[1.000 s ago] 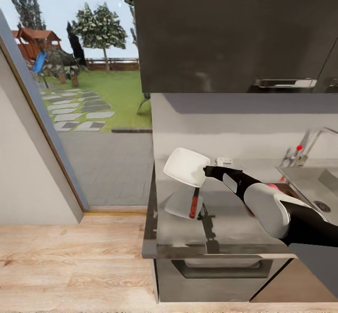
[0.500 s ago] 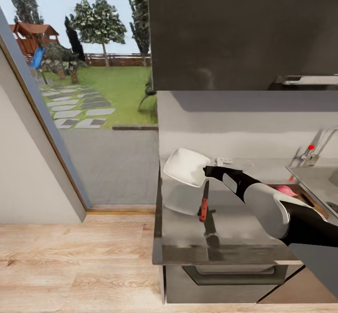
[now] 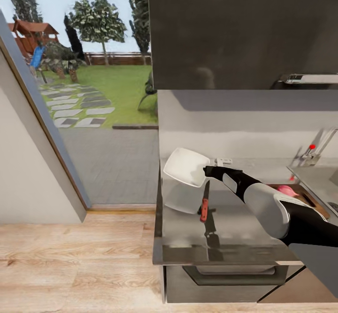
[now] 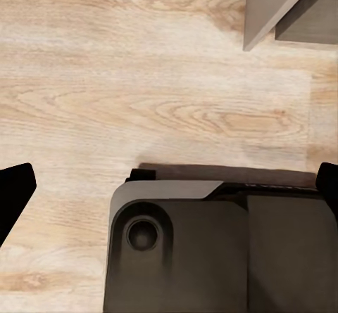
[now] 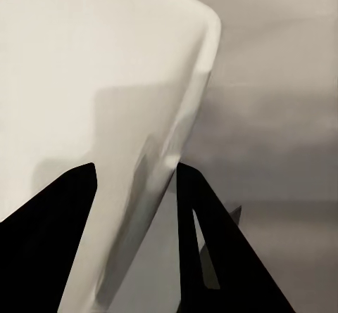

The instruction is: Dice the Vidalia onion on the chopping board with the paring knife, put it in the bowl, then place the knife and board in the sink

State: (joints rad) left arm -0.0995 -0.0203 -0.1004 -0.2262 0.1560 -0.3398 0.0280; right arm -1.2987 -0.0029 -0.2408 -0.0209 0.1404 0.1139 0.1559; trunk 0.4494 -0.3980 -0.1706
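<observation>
My right pincer (image 3: 207, 170) gripped the white bowl (image 3: 186, 166) by its rim, lifted and tilted above the worktop (image 3: 234, 238). Knife (image 3: 204, 203) lay just below the bowl, red handle nearest the worktop's front edge. Judged step: setting the bowl down on the worktop's left end, away from the board (image 3: 307, 199) beside the sink (image 3: 317, 174). Pink lump (image 3: 286, 191) on the board, half hidden by my arm. Left pincer (image 4: 169, 193) hung spread apart, over floor.

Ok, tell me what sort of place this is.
Most likely a home kitchen: a grey countertop beneath a glossy dark upper cabinet, with a chrome faucet at the sink. Wood floor runs to a glass door onto a garden.
</observation>
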